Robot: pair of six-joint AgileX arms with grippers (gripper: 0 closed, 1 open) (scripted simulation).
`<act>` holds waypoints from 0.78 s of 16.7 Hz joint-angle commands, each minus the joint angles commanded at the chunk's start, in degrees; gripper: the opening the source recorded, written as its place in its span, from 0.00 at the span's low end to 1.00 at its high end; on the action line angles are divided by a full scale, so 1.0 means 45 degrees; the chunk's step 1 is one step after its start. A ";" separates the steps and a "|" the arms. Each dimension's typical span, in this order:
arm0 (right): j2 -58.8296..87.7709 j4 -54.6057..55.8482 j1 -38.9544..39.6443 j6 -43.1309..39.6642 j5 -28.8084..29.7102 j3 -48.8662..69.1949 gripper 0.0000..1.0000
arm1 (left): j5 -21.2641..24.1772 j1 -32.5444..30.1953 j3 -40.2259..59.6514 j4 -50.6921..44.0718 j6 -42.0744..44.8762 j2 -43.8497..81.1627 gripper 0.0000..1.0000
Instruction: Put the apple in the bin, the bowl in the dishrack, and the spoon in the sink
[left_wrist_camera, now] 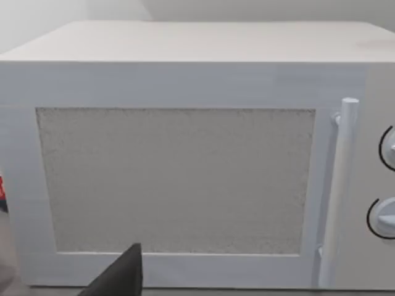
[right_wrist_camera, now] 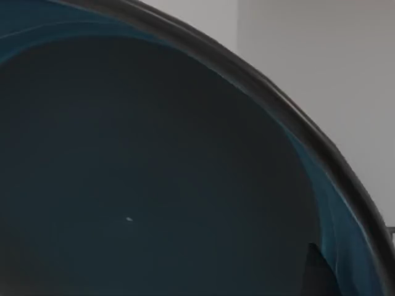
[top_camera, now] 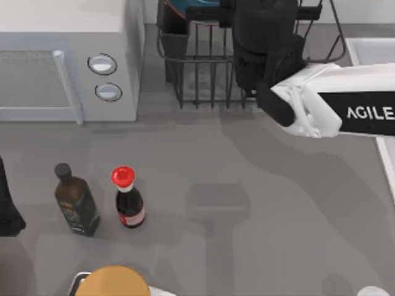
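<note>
Looking down from the top view, the right arm (top_camera: 345, 111) reaches in from the right, and its dark wrist hangs over the dishrack (top_camera: 203, 74) at the table's far edge. A sliver of the blue bowl (top_camera: 188, 7) shows at the rack's top, just beyond the wrist. The right gripper itself is buried under the wrist housing, so I cannot tell how its jaws stand or whether they grip the bowl. The sink (top_camera: 370, 49) lies just to the right of that wrist, close beside the rack bars. Nearer the front stand an oil bottle (top_camera: 75, 200) and a red-capped sauce bottle (top_camera: 128, 198), far from the right gripper. The left arm (top_camera: 9, 213) sits parked at the left edge.

From the left wrist view, the microwave (left_wrist_camera: 185, 154) faces the camera squarely, with a dark fingertip (left_wrist_camera: 123, 274) of the left gripper low in front of its door; the jaw gap is out of sight.

From the right wrist view, the bowl's dark inside (right_wrist_camera: 136, 172) sits right against the jaws, its rim arcing across.

My worry: if the bowl is let go before it settles between the bars, it may tip off the rack's edge or roll toward the sink. A wrist descending further could also strike the upright wires and shove the rack.
</note>
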 joint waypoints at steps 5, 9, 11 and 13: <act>0.0000 0.0000 0.0000 0.0000 0.0000 0.0000 0.38 | 0.0000 0.0000 0.0000 0.0000 0.0000 0.0000 1.00; 0.0000 0.0000 0.0000 0.0000 0.0000 0.0000 0.68 | 0.0000 0.0000 0.0000 0.0000 0.0000 0.0000 1.00; 0.0000 0.0000 0.0000 0.0000 0.0000 0.0000 0.83 | 0.0000 0.0000 0.0000 0.0000 0.0000 0.0000 1.00; 0.0000 0.0000 0.0000 0.0000 0.0000 0.0000 0.98 | 0.0000 0.0000 0.0000 0.0000 0.0000 0.0000 1.00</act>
